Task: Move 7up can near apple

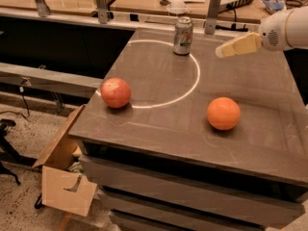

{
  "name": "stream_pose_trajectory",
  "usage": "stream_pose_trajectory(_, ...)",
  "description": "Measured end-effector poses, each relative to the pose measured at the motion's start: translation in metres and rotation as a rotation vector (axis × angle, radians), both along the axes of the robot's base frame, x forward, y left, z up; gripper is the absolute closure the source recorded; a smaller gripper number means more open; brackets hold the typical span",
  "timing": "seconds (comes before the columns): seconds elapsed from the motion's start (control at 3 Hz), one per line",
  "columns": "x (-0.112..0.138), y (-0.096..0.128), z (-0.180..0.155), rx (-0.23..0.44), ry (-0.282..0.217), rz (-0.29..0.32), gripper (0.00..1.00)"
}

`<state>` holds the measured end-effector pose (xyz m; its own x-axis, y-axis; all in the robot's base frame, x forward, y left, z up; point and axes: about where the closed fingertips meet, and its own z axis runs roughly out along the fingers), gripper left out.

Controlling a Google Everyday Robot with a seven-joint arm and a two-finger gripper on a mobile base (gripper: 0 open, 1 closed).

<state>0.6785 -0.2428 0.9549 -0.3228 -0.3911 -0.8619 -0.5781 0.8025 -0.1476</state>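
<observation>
The 7up can (183, 35) stands upright at the far edge of the dark table (159, 129), on the white circle line. The apple (115, 92), reddish-pink and mottled, sits at the table's left edge, well in front of and left of the can. My gripper (222, 51) comes in from the right at the end of a white arm, its tan fingers pointing left. It hovers above the table about a can's width to the right of the can and holds nothing.
A smooth orange fruit (223, 113) sits at the right front of the table. Metal posts (212, 12) and a cluttered wooden bench stand behind the table. An open cardboard box (62, 177) lies on the floor at the lower left.
</observation>
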Motion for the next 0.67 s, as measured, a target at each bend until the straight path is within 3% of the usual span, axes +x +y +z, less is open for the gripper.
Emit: stream_pose_trajectory(0.67, 0.075, 0.041, -0.031, 0.085, -0.008, 0.018, 0.00)
